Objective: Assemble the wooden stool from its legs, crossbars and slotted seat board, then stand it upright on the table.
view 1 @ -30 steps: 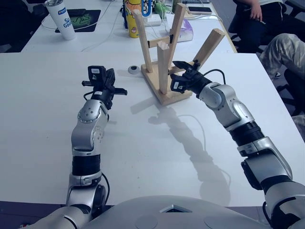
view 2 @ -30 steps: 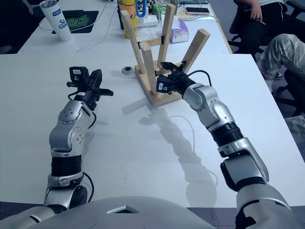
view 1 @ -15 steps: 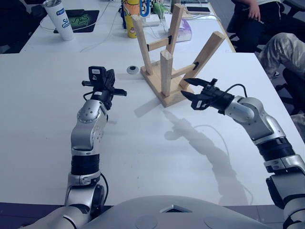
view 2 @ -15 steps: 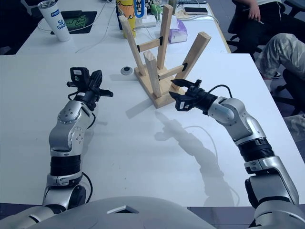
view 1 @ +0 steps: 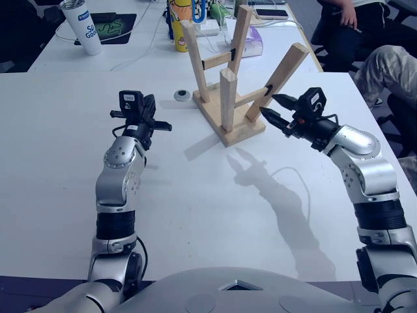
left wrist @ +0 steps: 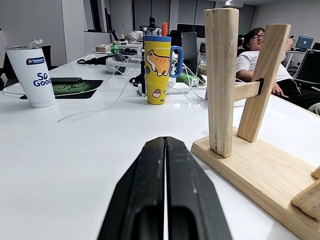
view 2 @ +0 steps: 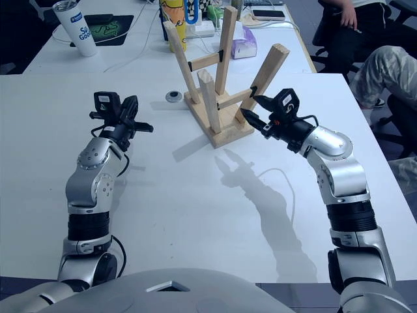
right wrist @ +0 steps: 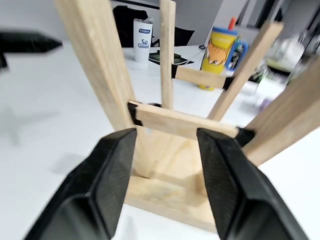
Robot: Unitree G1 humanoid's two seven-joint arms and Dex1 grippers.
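The wooden stool (view 1: 229, 128) stands upside down on the white table (view 1: 195, 215), seat board flat and legs joined by crossbars (view 1: 217, 60) pointing up. My right gripper (view 1: 268, 106) is open just to the right of the stool's right-hand leg (view 1: 285, 68), a little above the table, touching nothing. In the right wrist view its fingers (right wrist: 114, 172) frame a crossbar (right wrist: 182, 123) and the legs from a short distance. My left gripper (view 1: 164, 124) is shut and empty, held above the table left of the stool, and points straight ahead across the table.
A small round object (view 1: 182, 95) lies beside the stool's far left corner. On the table behind stand a white tumbler (view 1: 83, 26) and a yellow mug (view 1: 180, 26) among cables. People sit at the far right. The near half of the table is free.
My right gripper has drawn back from among the stool's legs, moving right and upward, and now stands open beside it. The stool stays inverted. The left arm has hardly moved.
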